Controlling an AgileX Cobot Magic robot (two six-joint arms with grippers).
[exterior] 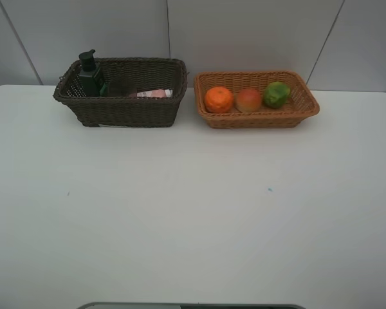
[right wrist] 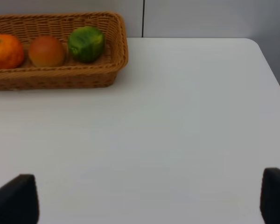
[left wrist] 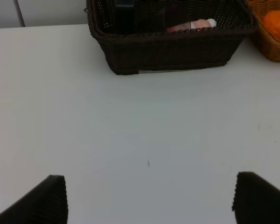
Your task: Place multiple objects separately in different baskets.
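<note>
The dark brown basket (exterior: 128, 112) stands at the back left. It holds a dark green pump bottle (exterior: 90, 74) upright in its left corner and a pink white-capped bottle (exterior: 154, 93) lying down. To its right, the light orange-brown basket (exterior: 257, 120) holds an orange (exterior: 219, 100), a red-orange fruit (exterior: 249, 100) and a green fruit (exterior: 276, 94) in a row. Neither arm shows in the high view. My left gripper (left wrist: 149, 198) hangs open over bare table, well short of the dark basket (left wrist: 168, 51). My right gripper (right wrist: 144, 198) is open too, short of the light basket (right wrist: 60, 78).
The white table (exterior: 193, 212) runs to a grey panelled wall behind the baskets. Its right edge and rounded corner (right wrist: 266, 56) show in the right wrist view. A grey strip (exterior: 193, 306) lies at the near edge in the high view.
</note>
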